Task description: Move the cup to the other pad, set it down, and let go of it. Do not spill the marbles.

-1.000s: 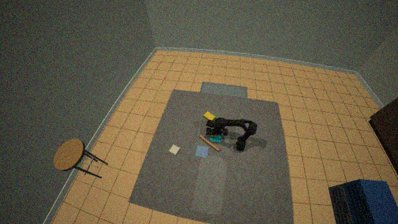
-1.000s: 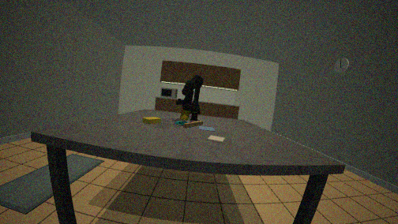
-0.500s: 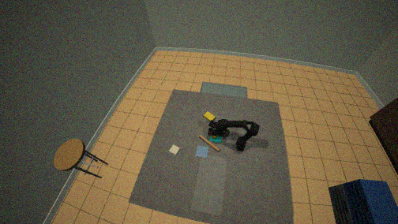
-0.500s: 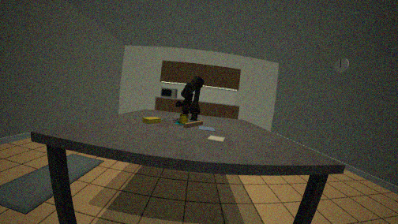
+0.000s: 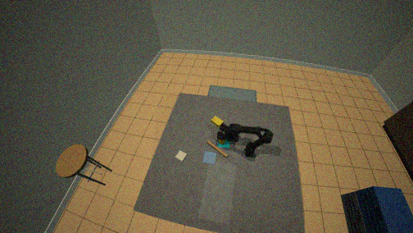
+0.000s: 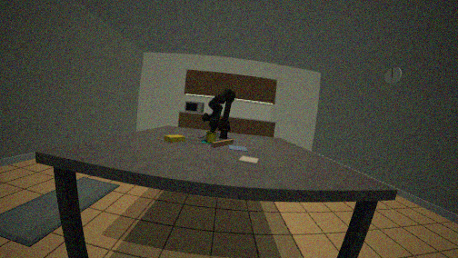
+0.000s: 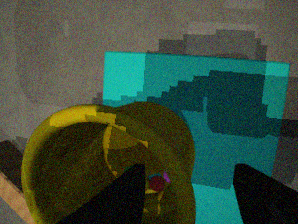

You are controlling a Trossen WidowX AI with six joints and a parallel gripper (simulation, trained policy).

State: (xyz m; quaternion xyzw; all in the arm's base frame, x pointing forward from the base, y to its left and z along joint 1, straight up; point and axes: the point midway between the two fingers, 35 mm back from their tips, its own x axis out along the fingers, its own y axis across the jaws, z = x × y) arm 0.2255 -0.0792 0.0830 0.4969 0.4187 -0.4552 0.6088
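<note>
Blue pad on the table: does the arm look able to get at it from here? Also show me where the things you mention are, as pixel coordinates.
Probably yes: the blue pad (image 5: 210, 157) (image 6: 238, 148) lies flat and uncovered near the arm (image 5: 246, 129) (image 6: 223, 97), though the wooden stick (image 5: 217, 148) (image 6: 223, 143) between them could hinder a low approach.

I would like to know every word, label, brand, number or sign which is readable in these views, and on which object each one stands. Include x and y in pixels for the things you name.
No text can be read anywhere.
The round pale wall clock (image 6: 393, 74): any numerals are too small and blurred to read.
The yellow cup (image 6: 211, 137) (image 7: 37, 165): no lettering can be made out on it.
The yellow block (image 5: 217, 121) (image 6: 174, 138): no label can be made out; it is too small to be sure.
</note>
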